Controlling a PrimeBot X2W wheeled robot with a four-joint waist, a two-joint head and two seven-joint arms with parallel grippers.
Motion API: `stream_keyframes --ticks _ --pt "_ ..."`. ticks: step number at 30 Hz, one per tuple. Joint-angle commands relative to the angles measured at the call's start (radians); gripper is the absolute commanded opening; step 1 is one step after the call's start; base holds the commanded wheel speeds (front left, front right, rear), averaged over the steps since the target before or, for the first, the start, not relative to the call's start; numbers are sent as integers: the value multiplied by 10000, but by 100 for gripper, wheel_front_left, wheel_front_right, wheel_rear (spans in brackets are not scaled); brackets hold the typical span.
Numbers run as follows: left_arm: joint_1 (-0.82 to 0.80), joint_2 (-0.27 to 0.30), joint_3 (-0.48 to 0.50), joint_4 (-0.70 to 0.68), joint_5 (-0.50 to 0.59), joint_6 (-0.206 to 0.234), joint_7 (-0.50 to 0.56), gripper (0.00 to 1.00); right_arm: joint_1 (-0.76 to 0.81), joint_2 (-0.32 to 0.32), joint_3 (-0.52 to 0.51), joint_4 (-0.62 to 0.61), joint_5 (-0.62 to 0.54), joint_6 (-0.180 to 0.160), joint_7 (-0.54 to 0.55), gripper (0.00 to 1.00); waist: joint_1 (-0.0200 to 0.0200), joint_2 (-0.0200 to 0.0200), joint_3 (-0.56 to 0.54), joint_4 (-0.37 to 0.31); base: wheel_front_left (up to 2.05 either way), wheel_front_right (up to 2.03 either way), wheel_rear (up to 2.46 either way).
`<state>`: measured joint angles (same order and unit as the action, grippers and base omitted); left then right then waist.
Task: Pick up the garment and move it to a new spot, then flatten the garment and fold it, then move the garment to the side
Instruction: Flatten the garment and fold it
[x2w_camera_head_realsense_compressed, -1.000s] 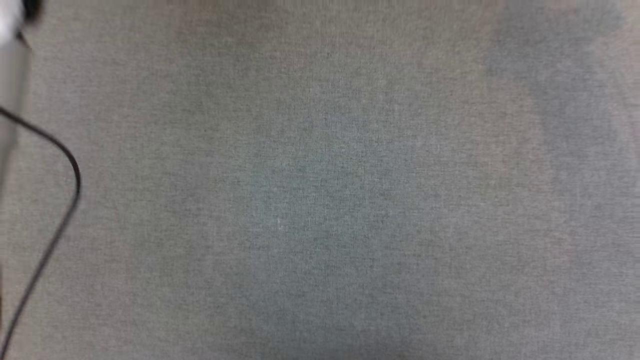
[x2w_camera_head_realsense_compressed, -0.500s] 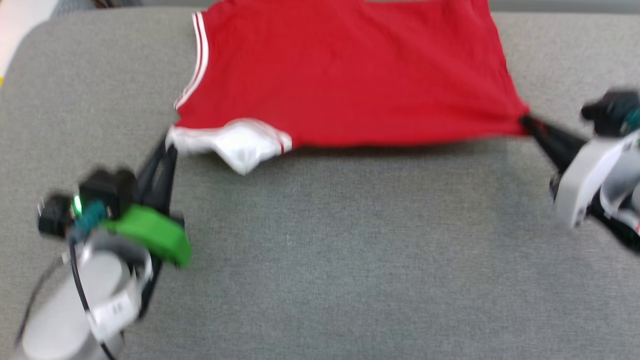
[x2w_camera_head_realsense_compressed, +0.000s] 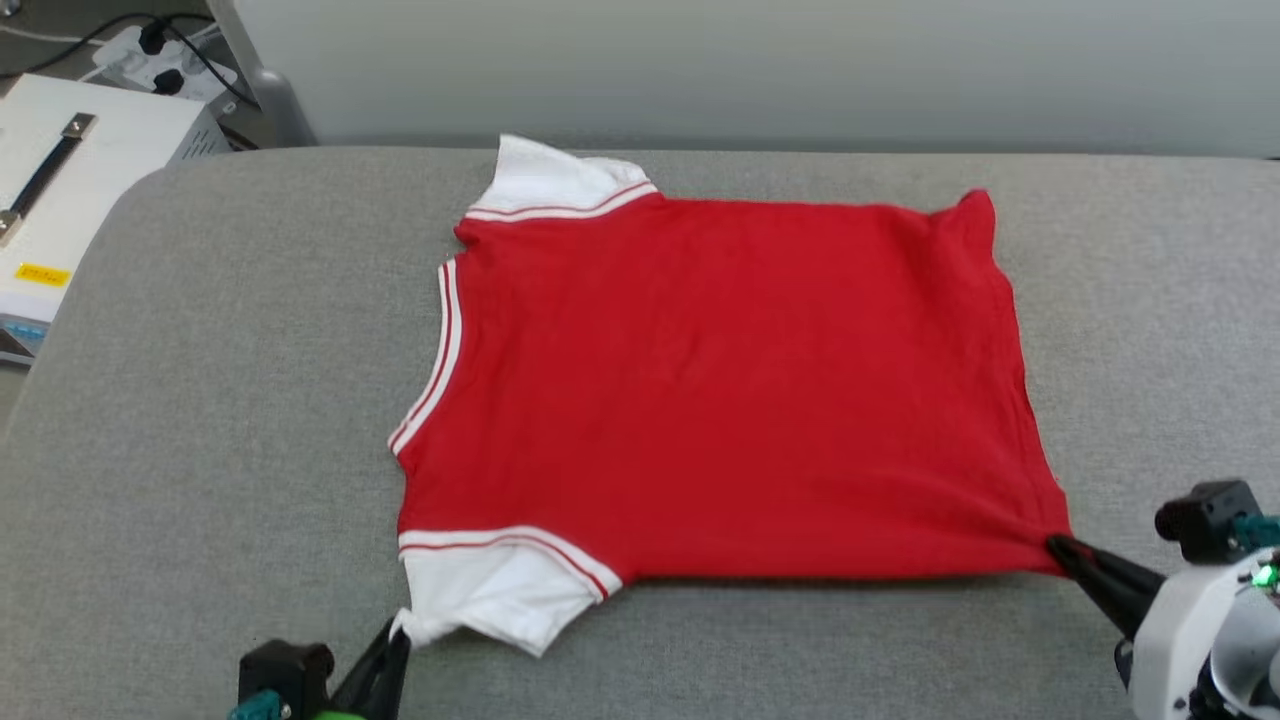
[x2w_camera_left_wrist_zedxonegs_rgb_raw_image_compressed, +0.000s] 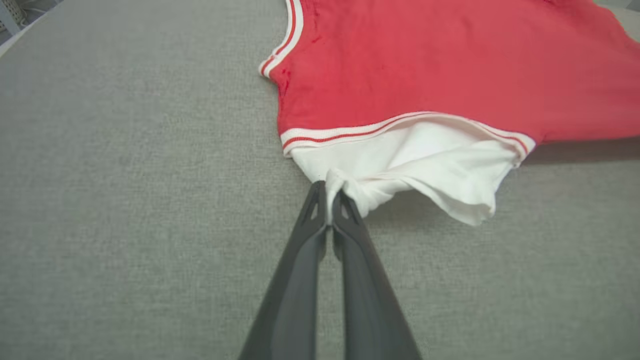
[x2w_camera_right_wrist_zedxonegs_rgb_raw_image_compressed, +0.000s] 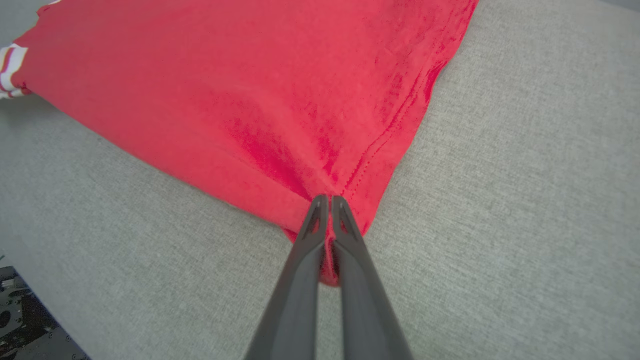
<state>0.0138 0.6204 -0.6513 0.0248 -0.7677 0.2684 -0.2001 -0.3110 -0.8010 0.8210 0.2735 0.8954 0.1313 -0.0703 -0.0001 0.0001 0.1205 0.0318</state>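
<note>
The garment (x2w_camera_head_realsense_compressed: 720, 390), a red T-shirt with white sleeves and striped trim, lies spread on the grey table (x2w_camera_head_realsense_compressed: 220, 400), neckline toward the left. My left gripper (x2w_camera_head_realsense_compressed: 400, 632) is shut on the near white sleeve (x2w_camera_left_wrist_zedxonegs_rgb_raw_image_compressed: 425, 165), pinching a bunch of its hem. My right gripper (x2w_camera_head_realsense_compressed: 1058, 548) is shut on the near hem corner of the garment (x2w_camera_right_wrist_zedxonegs_rgb_raw_image_compressed: 280, 100). In the right wrist view the red cloth bunches between my right gripper's (x2w_camera_right_wrist_zedxonegs_rgb_raw_image_compressed: 325, 200) fingertips. In the left wrist view my left gripper (x2w_camera_left_wrist_zedxonegs_rgb_raw_image_compressed: 327, 187) holds white fabric. The far sleeve (x2w_camera_head_realsense_compressed: 550, 180) lies flat at the back.
A white box (x2w_camera_head_realsense_compressed: 80, 150) with a black handle and a power strip (x2w_camera_head_realsense_compressed: 160, 55) with cables stand off the table's far left corner. A pale wall (x2w_camera_head_realsense_compressed: 760, 60) runs behind the table. Bare grey surface lies left, right and in front of the garment.
The head camera has tilted up, so the whole garment and the table's back edge have come into view. Both grippers keep their hold on the sleeve and the hem corner.
</note>
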Motion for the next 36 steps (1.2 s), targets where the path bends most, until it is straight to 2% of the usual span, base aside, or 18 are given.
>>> stream_keyframes --ticks 1,9,13,16,28,31,32,36 --pt "392 29 0 -76 -216 74 92 0 443 -129 -133 -96 117 -6 53 0 1 -1 -390 -4 0 0 0" --pt "1364 234 -354 -540 -790 -26 743 0 2496 -437 -876 -1277 399 -6 978 0 1 -1 -641 16 0 0 0" --pt "1054 333 -299 -652 -570 33 716 0 2870 -354 -1536 -1633 382 -6 1296 0 1 -1 -568 37 0 0 0" --pt "356 399 -362 -661 -182 -140 788 0 2875 -176 -2045 -1761 218 -6 1478 0 1 -1 -440 130 0 0 0" --pt "-3128 345 -327 700 710 -1475 1209 0 1257 558 -3124 -2054 -214 -6 2796 0 1 -1 556 -85 0 0 0" --pt "-3842 179 -263 1294 757 -1786 1125 0 670 683 -3229 -1890 -322 -6 2963 0 1 -1 903 -138 0 0 0" --pt "-4429 23 -276 1870 886 -2007 1030 0 62 859 -3258 -1627 -388 -6 3089 0 1 -1 1251 -175 0 0 0" --pt "-5224 -237 -347 2801 1032 -2349 941 0 -944 1145 -3089 -1043 -496 -6 3335 0 1 -1 1810 -255 0 0 0"
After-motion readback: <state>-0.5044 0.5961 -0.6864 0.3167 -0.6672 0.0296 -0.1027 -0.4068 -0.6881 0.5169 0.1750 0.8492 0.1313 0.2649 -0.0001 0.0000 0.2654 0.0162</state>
